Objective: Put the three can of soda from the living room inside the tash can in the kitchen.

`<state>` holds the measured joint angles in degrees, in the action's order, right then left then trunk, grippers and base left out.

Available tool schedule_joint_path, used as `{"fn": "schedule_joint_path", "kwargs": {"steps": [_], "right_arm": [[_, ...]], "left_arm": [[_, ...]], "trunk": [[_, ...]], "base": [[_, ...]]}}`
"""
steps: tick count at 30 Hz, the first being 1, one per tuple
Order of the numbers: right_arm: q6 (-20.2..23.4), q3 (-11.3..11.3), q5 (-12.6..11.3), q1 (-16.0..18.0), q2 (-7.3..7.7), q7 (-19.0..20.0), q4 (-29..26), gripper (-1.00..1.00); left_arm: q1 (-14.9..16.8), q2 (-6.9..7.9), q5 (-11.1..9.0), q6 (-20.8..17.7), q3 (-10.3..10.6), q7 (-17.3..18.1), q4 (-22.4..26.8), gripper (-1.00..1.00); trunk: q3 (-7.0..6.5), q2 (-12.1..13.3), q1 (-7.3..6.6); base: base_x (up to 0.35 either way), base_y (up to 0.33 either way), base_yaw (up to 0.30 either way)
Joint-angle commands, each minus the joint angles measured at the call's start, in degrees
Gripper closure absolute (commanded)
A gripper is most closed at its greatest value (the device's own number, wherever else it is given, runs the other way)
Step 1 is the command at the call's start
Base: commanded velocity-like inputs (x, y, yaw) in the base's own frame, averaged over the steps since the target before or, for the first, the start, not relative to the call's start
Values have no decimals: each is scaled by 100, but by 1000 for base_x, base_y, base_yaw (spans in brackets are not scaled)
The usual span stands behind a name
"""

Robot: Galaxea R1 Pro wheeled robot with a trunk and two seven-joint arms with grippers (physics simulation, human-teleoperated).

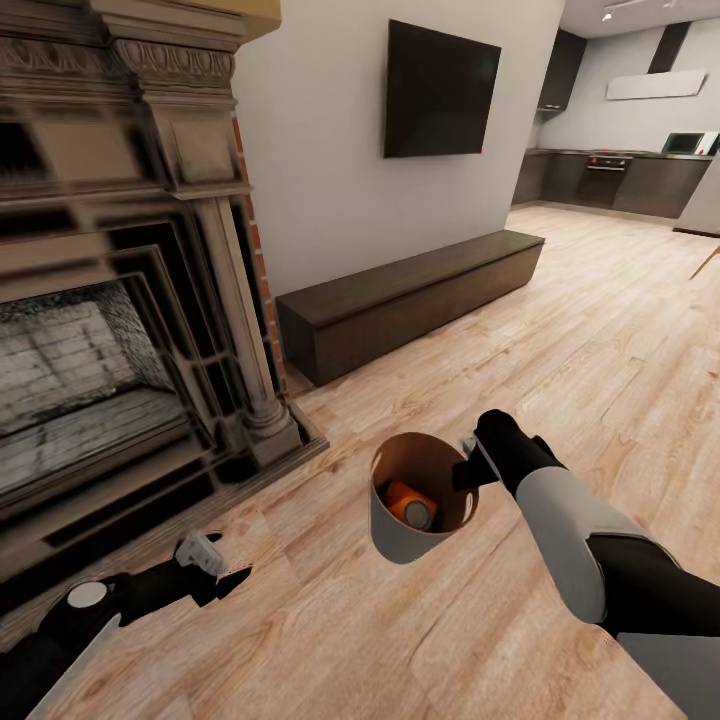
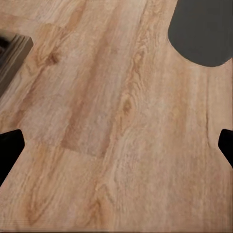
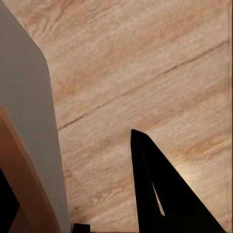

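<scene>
The tash can [image 1: 400, 535], grey outside and wood-brown inside, hangs above the light wood floor [image 1: 560, 330], its rim clamped in the right pincer [image 1: 468, 470]. An orange soda can [image 1: 410, 508] lies inside. The left pincer [image 1: 215, 570] gapes wide, empty, near the fireplace [image 1: 130, 300]; the kitchen [image 1: 620, 170] lies beyond.

Dark low bench [image 1: 410, 300] under black wall TV [image 1: 440, 92], beside fireplace [image 1: 120, 280].
</scene>
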<state>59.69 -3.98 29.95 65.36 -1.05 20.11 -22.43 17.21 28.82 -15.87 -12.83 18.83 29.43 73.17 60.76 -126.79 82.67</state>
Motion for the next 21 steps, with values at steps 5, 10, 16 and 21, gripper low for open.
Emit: {"fn": "schedule_joint_path", "kwargs": {"steps": [5,10,16,21], "right_arm": [[31,-34,-292,-4,202,18,180,100],[31,-35,-291,-6,456,7,351,100],[31,-33,-278,-5,580,-57,560,100],[31,-33,-279,-5,582,-334,599,100]], "left_arm": [[-337,-14,-320,444,-6,-717,-125,-100],[-401,-17,-442,812,-2,-1096,-329,-100],[-410,-17,-459,895,5,-1155,-368,-100],[-411,-17,-461,904,7,-1172,-373,-100]], "trunk": [[-1,0,-1],[-1,0,-1],[-1,0,-1],[-1,0,-1]], "base": [[0,0,0],[0,0,0],[0,0,0],[0,0,0]]}}
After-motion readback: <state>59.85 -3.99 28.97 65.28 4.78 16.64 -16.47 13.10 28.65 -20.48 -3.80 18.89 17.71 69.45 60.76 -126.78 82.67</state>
